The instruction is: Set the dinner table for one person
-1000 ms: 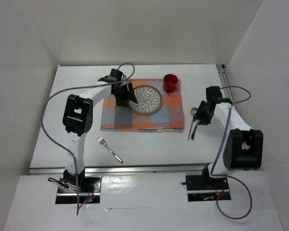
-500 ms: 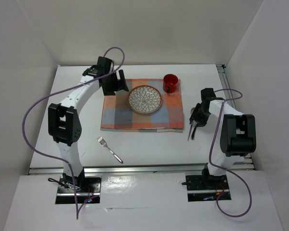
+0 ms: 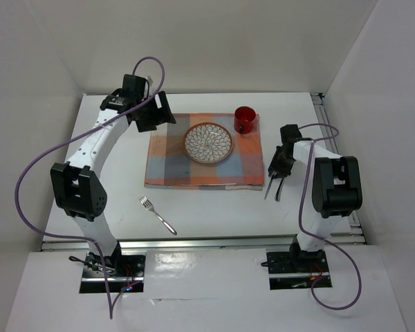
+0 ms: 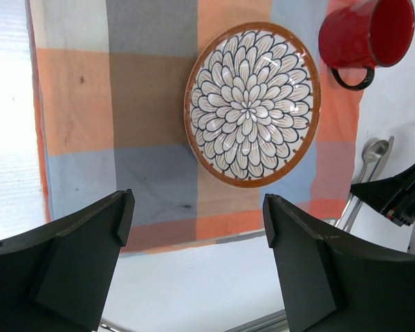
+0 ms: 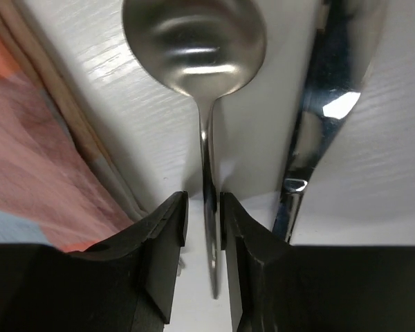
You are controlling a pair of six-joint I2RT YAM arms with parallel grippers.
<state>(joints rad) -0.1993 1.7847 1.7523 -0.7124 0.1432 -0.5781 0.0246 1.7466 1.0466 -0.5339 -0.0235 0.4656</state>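
Note:
The patterned plate (image 3: pixel 208 143) sits centred on the orange-and-blue checked mat (image 3: pixel 167 169), which lies on the white dinner table (image 3: pixel 214 214). The red mug (image 3: pixel 244 119) stands at the mat's far right corner. My left gripper (image 3: pixel 158 116) is open and empty, raised above the mat's left edge; in its wrist view (image 4: pixel 197 207) the plate (image 4: pixel 252 114) and mug (image 4: pixel 366 34) lie ahead. My right gripper (image 3: pixel 277 168) is low at the mat's right edge. In its wrist view (image 5: pixel 204 204) the jaws are closing around the spoon's (image 5: pixel 194 41) handle. A knife (image 5: pixel 332 76) lies just to its right.
A fork (image 3: pixel 158 214) lies on the table in front of the mat's left corner. The knife (image 3: pixel 278 190) lies right of the spoon (image 3: pixel 268 188). Aluminium rails run along the near edge (image 3: pixel 207 242) and the right edge. White walls enclose the table.
My left gripper has pulled back from the plate toward the far left and risen. My right gripper has shifted slightly left, and the spoon has moved left, away from the knife.

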